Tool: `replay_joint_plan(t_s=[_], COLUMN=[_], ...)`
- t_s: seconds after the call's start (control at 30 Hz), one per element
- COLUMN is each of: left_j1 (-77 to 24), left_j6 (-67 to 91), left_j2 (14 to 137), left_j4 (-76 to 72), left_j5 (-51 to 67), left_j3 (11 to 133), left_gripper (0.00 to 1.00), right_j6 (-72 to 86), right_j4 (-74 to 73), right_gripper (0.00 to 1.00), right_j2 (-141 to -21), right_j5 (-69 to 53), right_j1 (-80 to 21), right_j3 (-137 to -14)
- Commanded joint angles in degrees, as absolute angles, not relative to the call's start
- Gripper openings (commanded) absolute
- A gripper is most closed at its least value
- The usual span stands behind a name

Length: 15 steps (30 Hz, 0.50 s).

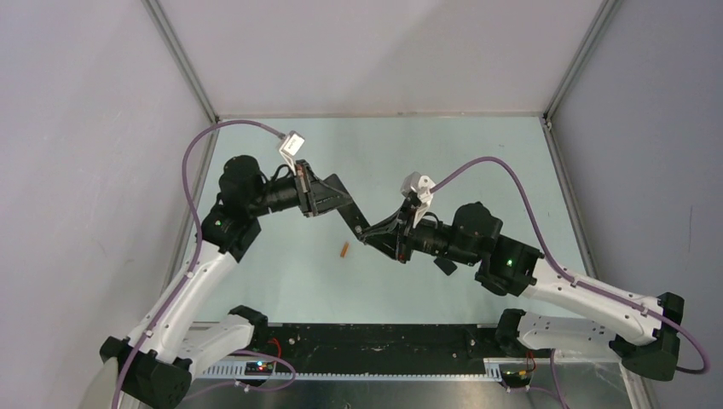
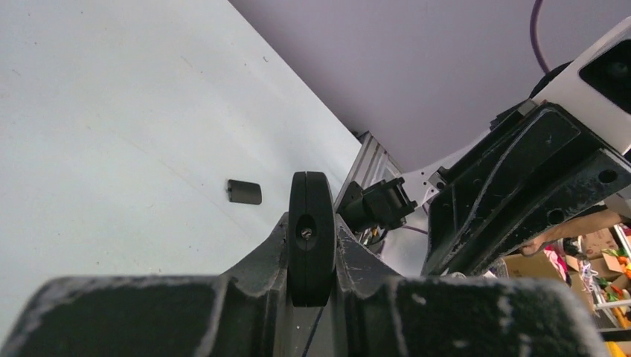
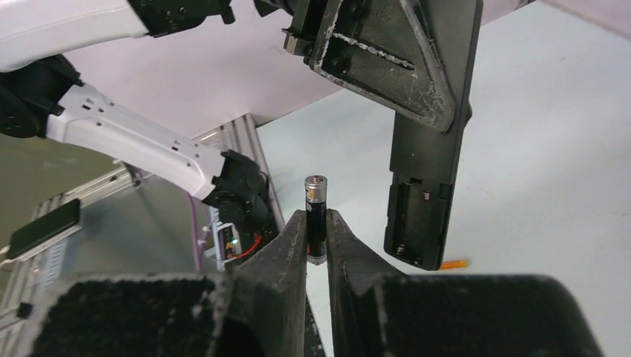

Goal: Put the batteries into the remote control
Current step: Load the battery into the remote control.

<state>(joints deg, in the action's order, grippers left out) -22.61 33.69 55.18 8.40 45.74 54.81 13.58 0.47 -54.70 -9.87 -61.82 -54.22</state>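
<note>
We can't read the print on the dark battery (image 3: 315, 195), it's too small. The right gripper (image 3: 315, 232) is clamped on it, upright, pale tip up, just beside the remote control (image 3: 425, 171). The left gripper (image 2: 311, 249) grips the remote. Its battery bay (image 3: 411, 223) is open, with only contacts showing. The orange battery (image 1: 344, 250) lies on the table (image 1: 281, 281).

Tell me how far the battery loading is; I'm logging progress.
Done: cover off, lying on the table; left gripper holds the remote, its bay open and apparently empty. In hand: right gripper clamps the dark battery near the bay. Left: seat it, then fetch and load the orange battery.
</note>
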Motion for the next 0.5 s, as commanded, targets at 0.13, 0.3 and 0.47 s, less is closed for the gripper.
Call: replay_joint_plan(t_s=[0.13,0.3,0.47], left_j1=[-22.88,-22.85,-22.85], left_j6=[42.59,48.24,51.35], left_j2=[54.71,57.70,63.28], left_j4=[-3.89,-14.27,-21.98], left_j5=[46.04,48.02,51.22], left_j3=[53.94,51.60,52.85], left_gripper=[0.00,0.00,0.00], right_j6=[9.21,10.29,9.88], right_j4=[5.42,5.04,1.90], right_gripper=[0.16,0.16,0.16], right_j2=[-53.45,-53.74,-53.69], right_j5=[3.32,11.32,15.31], right_j1=[-63.63,-63.93,-64.03], right_j3=[-54.48,-55.71,-58.04])
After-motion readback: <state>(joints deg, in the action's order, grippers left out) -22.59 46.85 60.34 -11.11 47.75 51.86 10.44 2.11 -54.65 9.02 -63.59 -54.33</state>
